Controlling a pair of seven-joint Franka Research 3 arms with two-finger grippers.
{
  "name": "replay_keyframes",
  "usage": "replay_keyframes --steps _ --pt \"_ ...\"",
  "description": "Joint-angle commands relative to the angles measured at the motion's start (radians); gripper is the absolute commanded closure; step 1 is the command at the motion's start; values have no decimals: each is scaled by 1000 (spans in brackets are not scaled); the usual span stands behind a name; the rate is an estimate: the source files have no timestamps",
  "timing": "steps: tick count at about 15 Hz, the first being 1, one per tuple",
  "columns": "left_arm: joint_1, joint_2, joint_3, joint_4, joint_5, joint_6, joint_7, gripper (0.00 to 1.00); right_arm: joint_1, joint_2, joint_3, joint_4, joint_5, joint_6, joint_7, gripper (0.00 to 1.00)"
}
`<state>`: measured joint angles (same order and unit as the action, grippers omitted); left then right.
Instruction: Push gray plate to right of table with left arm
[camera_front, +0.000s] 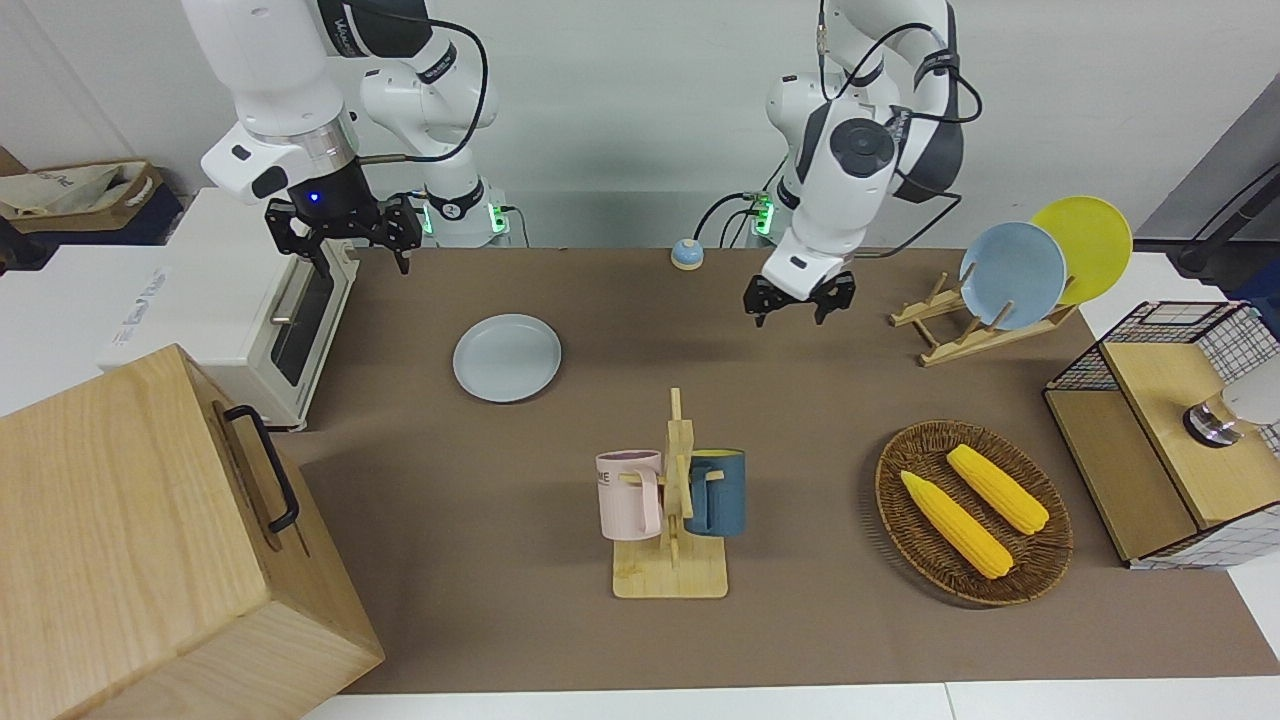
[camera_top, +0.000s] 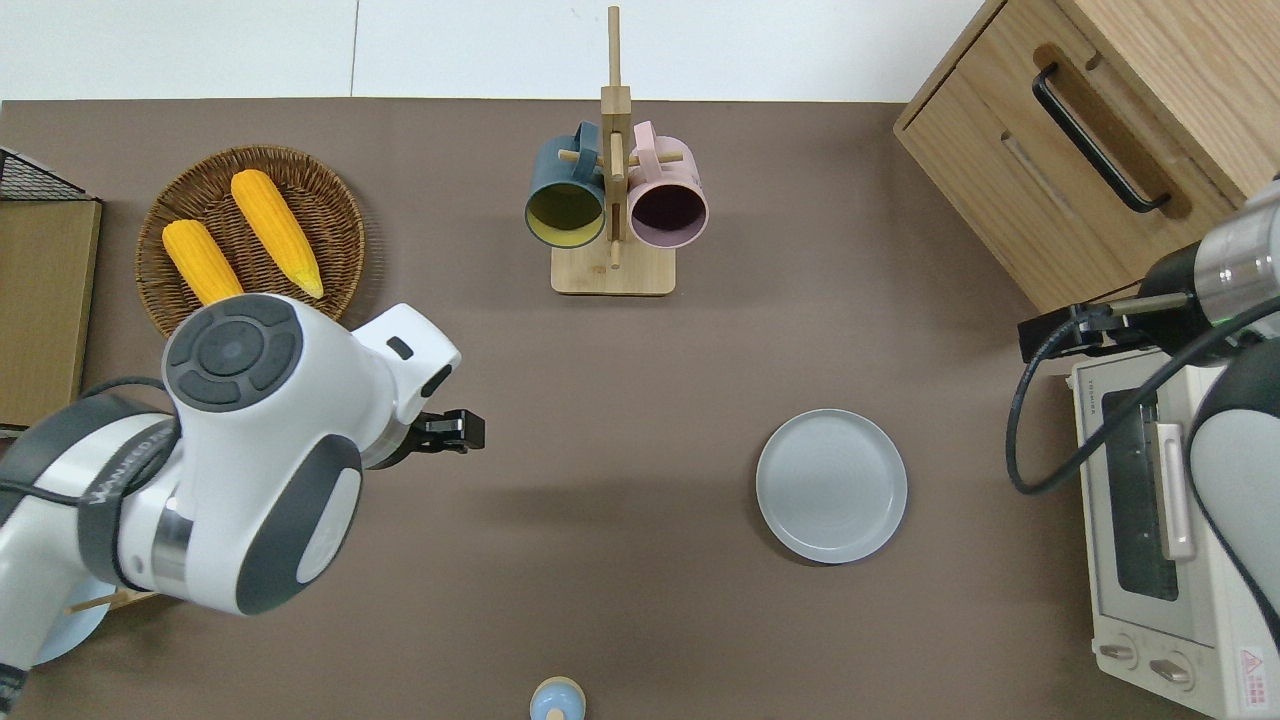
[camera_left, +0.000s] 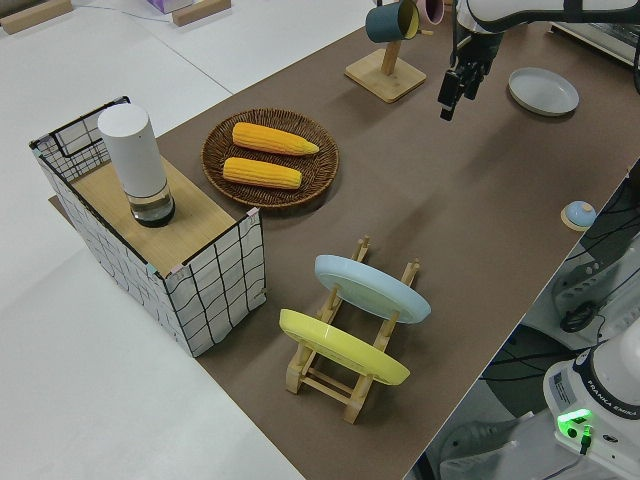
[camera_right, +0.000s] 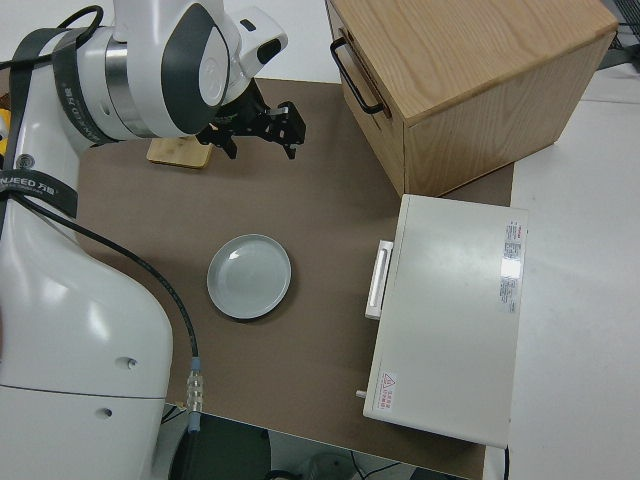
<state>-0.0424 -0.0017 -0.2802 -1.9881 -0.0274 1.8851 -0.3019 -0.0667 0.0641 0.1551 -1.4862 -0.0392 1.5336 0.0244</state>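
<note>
The gray plate (camera_front: 506, 357) (camera_top: 831, 485) (camera_left: 543, 90) (camera_right: 249, 276) lies flat on the brown table (camera_front: 800, 400), close to the toaster oven at the right arm's end. My left gripper (camera_front: 792, 303) (camera_top: 458, 432) (camera_left: 456, 88) hangs open and empty over bare tabletop. It is well apart from the plate, toward the left arm's end. The right arm is parked, its gripper (camera_front: 345, 238) (camera_right: 262, 135) open.
A mug rack (camera_front: 672, 500) with a pink and a blue mug stands mid-table. A wicker basket (camera_front: 1040, 560) holds two corn cobs. A rack (camera_front: 985, 335) carries a sky-blue and a yellow plate. A toaster oven (camera_front: 230, 310), wooden cabinet (camera_front: 150, 540), wire crate (camera_front: 1170, 430) and small blue knob (camera_front: 686, 253) line the edges.
</note>
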Motion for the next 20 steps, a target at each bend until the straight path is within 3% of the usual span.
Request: replay_keyframes --steps 1,10,15,20 --pt "116 -61 -7 2 -9 -64 157 7 -1 -6 0 1 7 -10 3 17" --pt "279 -107 4 136 7 -253 369 7 -1 -6 0 1 7 -10 3 17" --pt "277 -129 58 184 3 -307 389 7 -1 -6 0 1 7 -10 3 17" --pt "279 -135 58 186 -3 -296 379 7 -1 -6 0 1 7 -10 3 17"
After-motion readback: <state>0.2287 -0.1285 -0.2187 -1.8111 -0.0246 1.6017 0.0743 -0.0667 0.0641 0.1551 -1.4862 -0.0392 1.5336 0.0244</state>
